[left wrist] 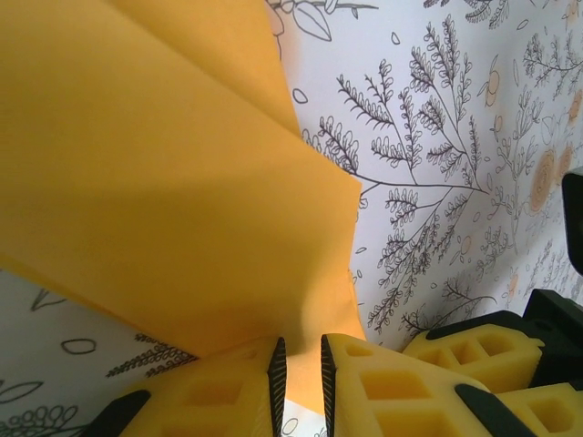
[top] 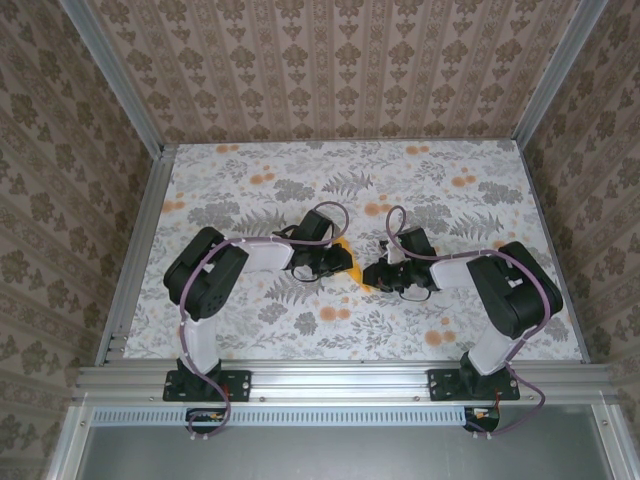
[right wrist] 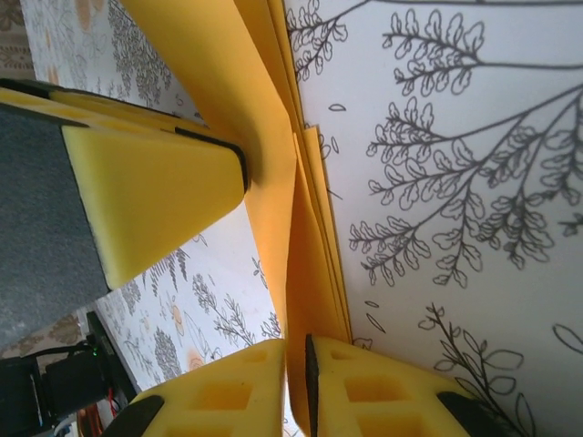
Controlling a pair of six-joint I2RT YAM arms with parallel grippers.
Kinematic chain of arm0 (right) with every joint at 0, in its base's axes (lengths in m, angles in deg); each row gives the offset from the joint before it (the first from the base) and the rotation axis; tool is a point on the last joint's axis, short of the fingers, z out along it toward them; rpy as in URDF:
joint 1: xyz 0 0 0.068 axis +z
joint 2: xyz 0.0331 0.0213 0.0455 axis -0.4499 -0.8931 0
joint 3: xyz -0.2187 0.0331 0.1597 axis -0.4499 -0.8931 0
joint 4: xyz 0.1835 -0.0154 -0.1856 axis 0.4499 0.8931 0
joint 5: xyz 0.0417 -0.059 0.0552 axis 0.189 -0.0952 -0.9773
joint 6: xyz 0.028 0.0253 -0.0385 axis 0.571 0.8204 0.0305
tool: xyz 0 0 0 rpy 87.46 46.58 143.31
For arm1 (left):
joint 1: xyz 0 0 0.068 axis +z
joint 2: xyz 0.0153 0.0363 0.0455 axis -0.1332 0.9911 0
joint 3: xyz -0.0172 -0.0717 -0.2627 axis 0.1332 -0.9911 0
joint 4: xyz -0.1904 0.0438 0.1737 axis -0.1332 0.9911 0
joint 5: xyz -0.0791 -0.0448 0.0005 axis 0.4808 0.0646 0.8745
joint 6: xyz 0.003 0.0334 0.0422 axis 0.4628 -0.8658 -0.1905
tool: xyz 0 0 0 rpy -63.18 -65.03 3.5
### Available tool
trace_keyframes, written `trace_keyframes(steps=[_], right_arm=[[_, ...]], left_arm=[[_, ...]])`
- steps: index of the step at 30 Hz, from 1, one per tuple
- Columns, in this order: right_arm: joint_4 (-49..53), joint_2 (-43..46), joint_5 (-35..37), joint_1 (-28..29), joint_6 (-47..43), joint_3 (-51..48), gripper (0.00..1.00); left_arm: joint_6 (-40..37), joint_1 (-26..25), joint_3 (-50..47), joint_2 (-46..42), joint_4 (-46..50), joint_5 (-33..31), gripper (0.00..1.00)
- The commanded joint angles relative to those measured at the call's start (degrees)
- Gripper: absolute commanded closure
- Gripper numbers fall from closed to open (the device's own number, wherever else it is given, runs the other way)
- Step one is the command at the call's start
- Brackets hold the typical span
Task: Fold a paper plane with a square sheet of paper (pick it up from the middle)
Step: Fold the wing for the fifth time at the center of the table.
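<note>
Item: square sheet of paper [left wrist: 164, 182], orange-yellow, folded into several layers; it is standing up between my two sets of fingertips, fanning away above the floral table cover [left wrist: 437, 137].

Grip: my left gripper [left wrist: 302, 353] is over the paper, its fingertips a narrow slit apart; my right gripper [right wrist: 294, 353] is sitting just as narrow with the layers running through; whether it is pressing them I cannot tell.

Handling, as I am judging it: very light, limp, easily creased or torn; probably slipping between smooth pads; best taken near a folded edge, where the layers are stiffening each other.

Hidden: the sheet is running past the frame edges, so I am not making out its outline, fold count or any nose point.
</note>
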Motion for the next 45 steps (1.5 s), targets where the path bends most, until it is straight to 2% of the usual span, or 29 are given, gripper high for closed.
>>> trace_keyframes(steps=[1,9,19,31,37,45], right_arm=[[5.6,1.5,-0.4,-0.2,-2.8,0.4,0.88],[9.4,1.5,3.2,-0.2,-4.9,0.9,0.96],[12.7,3.7,2.8,-0.2,-7.6,1.0,0.87],[16.9,5.2,9.1,-0.2,-7.8,0.8,0.95],[18.0,10.4,8.6,0.0,-8.6,1.6,0.85],[24.6,10.3,14.8,3.8,-14.6,6.0,0.69]], left_arm=[[1.1,0.6,0.2,2.6,4.8,-2.6,0.78],[1.2,0.7,0.3,2.7,5.2,-2.9,0.78],[1.2,0.9,0.9,3.1,6.4,-3.1,0.78],[1.1,1.1,1.3,3.5,7.7,-3.3,0.78],[1.1,1.1,1.7,3.8,8.5,-3.3,0.78],[1.0,1.1,2.3,4.3,9.4,-3.3,0.78]])
